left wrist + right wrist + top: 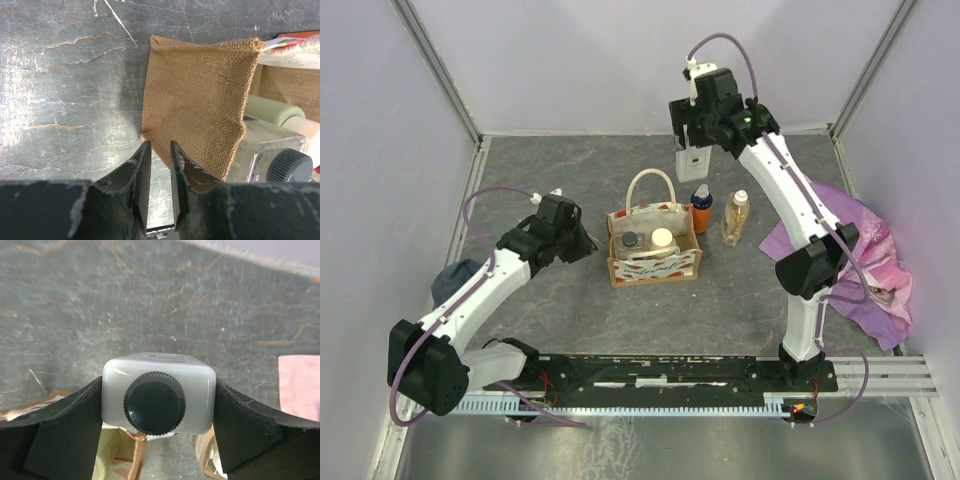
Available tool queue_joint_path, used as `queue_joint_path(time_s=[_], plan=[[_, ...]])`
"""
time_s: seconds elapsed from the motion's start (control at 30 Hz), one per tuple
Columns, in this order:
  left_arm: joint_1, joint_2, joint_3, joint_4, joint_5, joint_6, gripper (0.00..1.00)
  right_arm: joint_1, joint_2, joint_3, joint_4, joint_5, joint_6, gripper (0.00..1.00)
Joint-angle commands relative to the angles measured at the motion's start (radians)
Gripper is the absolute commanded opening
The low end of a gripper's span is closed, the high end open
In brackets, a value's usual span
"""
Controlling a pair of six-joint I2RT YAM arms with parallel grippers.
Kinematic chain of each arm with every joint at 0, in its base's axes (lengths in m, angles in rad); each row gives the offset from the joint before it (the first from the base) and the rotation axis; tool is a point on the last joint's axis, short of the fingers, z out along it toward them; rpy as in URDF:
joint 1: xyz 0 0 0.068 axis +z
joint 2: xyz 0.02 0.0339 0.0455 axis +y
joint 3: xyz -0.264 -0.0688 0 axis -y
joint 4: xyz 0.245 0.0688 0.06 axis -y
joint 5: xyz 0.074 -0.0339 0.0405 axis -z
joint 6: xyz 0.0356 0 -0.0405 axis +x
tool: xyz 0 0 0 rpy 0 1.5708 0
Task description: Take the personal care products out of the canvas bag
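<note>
The canvas bag (655,262) stands in the middle of the dark stone-patterned table (550,170), its loop handle (651,180) leaning toward 12 o'clock. Two personal care products sit inside it: a dark-capped jar (629,239) on the 9 o'clock side and a cream-capped one (662,238) beside it toward 3 o'clock.

Two more are out on the table. An orange bottle (701,210) with a dark cap stands just beside the bag's wall at about 2 o'clock. A tan bottle (735,218) with a white cap stands near it, further toward 3 o'clock.

The right gripper (159,405) is up above the table at about 1 o'clock from the bag. It is clamped on a square grey bottle (690,160) with a ribbed dark cap, one finger on each flat side.

The left gripper (160,146) is low at the bag's 9 o'clock side. Its jaws are only a narrow slit apart with nothing between them, and the burlap wall is right ahead of the tips.

A pink-purple cloth (865,265) lies at the table's 3 o'clock edge, and a grey cloth (455,278) at 9 o'clock
</note>
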Motion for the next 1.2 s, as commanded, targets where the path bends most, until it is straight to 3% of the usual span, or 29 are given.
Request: queue_joint_path(time_s=[0.0,0.33,0.5,0.63,0.73,0.83,1.0,1.17], plan=[[0.0,0.006,0.011,0.034,0.007,0.04,0.29,-0.028,0.013,-0.103,0.227,-0.026,0.03,0.52],[-0.002,0.049,0.011,0.051,0.023,0.048,0.29,-0.042,0.066,-0.314,0.361,-0.04,0.03,0.54],[-0.001,0.06,0.012,0.056,0.029,0.051,0.29,-0.042,0.075,-0.357,0.361,-0.038,0.027,0.78],[-0.001,0.06,0.017,0.05,0.024,0.057,0.29,-0.038,-0.024,-0.416,0.414,-0.01,0.023,0.99],[-0.001,0.052,0.022,0.051,0.019,0.056,0.29,0.001,-0.157,-0.477,0.469,0.053,-0.022,1.0],[-0.001,0.042,0.032,0.058,0.013,0.053,0.29,0.066,-0.233,-0.421,0.383,0.097,-0.052,1.0],[-0.001,0.04,0.057,0.075,0.011,0.055,0.29,0.198,-0.258,-0.349,0.219,0.008,0.001,1.0],[0.0,0.069,0.067,0.074,0.03,0.066,0.29,0.308,-0.25,-0.437,0.228,-0.05,0.082,0.98]])
